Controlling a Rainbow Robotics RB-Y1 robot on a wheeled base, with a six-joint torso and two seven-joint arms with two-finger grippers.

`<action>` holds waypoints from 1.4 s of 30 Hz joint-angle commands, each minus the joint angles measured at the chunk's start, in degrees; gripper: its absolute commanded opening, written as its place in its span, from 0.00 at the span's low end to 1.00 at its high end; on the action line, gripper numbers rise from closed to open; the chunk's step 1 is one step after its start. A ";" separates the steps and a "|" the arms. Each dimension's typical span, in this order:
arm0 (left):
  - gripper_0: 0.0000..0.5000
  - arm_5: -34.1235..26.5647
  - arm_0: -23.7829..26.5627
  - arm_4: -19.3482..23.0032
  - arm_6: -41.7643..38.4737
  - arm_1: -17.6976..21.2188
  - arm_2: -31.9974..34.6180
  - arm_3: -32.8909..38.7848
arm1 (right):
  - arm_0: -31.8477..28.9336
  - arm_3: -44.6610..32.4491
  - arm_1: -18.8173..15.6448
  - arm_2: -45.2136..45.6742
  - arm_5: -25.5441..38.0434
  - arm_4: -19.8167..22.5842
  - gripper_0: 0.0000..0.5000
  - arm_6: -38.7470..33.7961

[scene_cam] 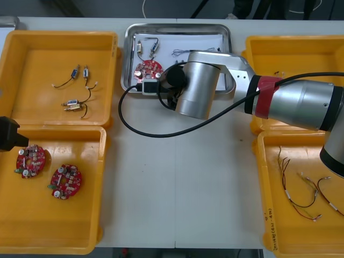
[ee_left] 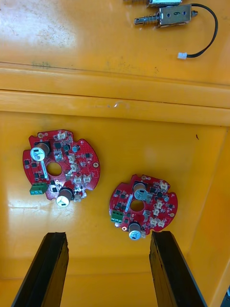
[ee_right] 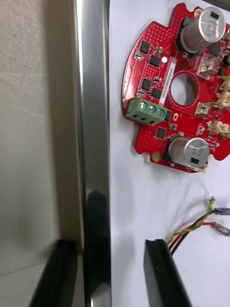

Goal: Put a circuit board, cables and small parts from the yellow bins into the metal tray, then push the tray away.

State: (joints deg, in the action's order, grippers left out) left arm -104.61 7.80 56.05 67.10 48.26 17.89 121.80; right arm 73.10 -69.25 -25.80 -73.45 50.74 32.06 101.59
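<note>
The metal tray (scene_cam: 130, 32) sits at the far middle of the desk (scene_cam: 177, 188), between the yellow bins, and is white inside. A round red circuit board (scene_cam: 148, 68) lies flat in its near left corner. Small metal parts (scene_cam: 141, 47) with thin leads lie farther back. A red and yellow cable (ee_right: 191, 230) lies on the white floor just beside the board.

The right pincer (ee_right: 109, 244) is at the tray's rim (ee_right: 91, 120) next to the board. It is released and straddles the rim: one finger is outside over the desk, the other inside near the cable's end, and neither grasps anything.

The left pincer (ee_left: 109, 236) hangs over the near left bin (scene_cam: 54, 236), its fingers also spread and empty. Two more red boards (ee_left: 60, 168) (ee_left: 143, 206) lie flat on the bin floor beyond it, near each other but apart.
</note>
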 commanded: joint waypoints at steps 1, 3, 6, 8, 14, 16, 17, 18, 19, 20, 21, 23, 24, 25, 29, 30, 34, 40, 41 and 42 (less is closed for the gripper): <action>1.00 0.55 -1.03 0.47 3.92 2.45 1.71 1.51 | 0.73 -0.72 -0.57 1.56 2.44 2.04 1.00 2.12; 1.00 0.55 -1.03 0.47 3.92 2.45 1.71 1.51 | 0.73 -1.59 -0.39 3.67 5.34 4.15 1.00 2.56; 1.00 0.55 -1.03 0.47 3.92 2.45 1.71 1.51 | 0.73 -2.47 0.22 6.21 9.38 6.61 1.00 2.64; 1.00 0.55 -1.03 0.47 3.92 2.45 1.71 1.51 | 0.64 -3.18 0.57 7.62 12.10 7.66 1.00 2.29; 1.00 0.55 -1.03 0.47 3.92 2.45 1.71 1.51 | -0.06 -6.60 1.54 12.72 21.77 10.39 1.00 1.50; 1.00 0.55 -1.03 0.47 3.92 2.45 1.71 1.51 | -0.76 -8.27 1.63 14.65 24.85 10.56 1.00 1.06; 1.00 0.55 -1.03 0.47 3.92 2.45 1.71 1.51 | -1.03 -9.68 1.72 15.97 27.05 10.48 1.00 0.80; 1.00 0.55 -1.03 0.47 3.92 2.45 1.71 1.51 | -1.47 -11.09 1.89 17.20 29.24 10.48 1.00 0.09; 1.00 0.55 -1.03 0.47 3.92 2.45 1.71 1.51 | -1.91 -12.49 1.80 18.26 31.35 10.39 1.00 -1.22; 1.00 0.55 -1.03 0.47 3.92 2.45 1.71 1.51 | -2.26 -13.37 1.80 18.87 32.32 10.39 1.00 -1.93; 1.00 0.55 -1.03 0.47 3.92 2.45 1.71 1.51 | -2.96 -15.31 1.80 19.93 34.34 10.12 1.00 -3.16; 1.00 0.55 -1.03 0.47 3.92 2.45 1.71 1.51 | -4.01 -18.29 1.80 21.42 37.33 9.25 1.00 -4.74; 1.00 0.55 -1.03 0.47 3.92 2.45 1.71 1.51 | -4.63 -20.58 1.80 22.39 39.53 8.46 1.00 -5.79; 1.00 0.55 -1.03 0.47 3.92 2.45 1.71 1.51 | -5.51 -22.78 1.80 23.35 41.81 7.58 1.00 -6.58; 1.00 0.55 -1.03 0.47 3.92 2.45 1.71 1.51 | -8.76 -29.02 1.72 26.96 48.49 6.43 1.00 -10.45; 1.00 0.55 -1.03 0.47 3.92 2.45 1.71 1.51 | -9.90 -31.13 1.72 28.54 50.86 6.35 1.00 -12.12; 1.00 0.55 -1.03 0.47 3.92 2.45 1.71 1.51 | -14.39 -38.16 1.54 33.81 57.81 6.17 1.00 -15.55; 1.00 0.55 -1.03 0.47 3.92 2.45 1.71 1.51 | -20.89 -47.65 1.01 41.02 59.26 5.73 1.00 -20.38; 1.00 0.55 -1.03 0.47 3.92 2.45 1.71 1.51 | -21.86 -48.44 1.01 41.90 59.26 5.73 1.00 -20.82; 1.00 0.55 -1.03 0.47 3.92 2.45 1.71 1.51 | -23.53 -49.93 1.01 43.66 59.26 5.64 1.00 -21.26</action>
State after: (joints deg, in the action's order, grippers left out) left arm -104.57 7.80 56.06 67.10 48.26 17.89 121.83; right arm 53.39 -114.92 -24.96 -34.86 109.69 38.36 83.85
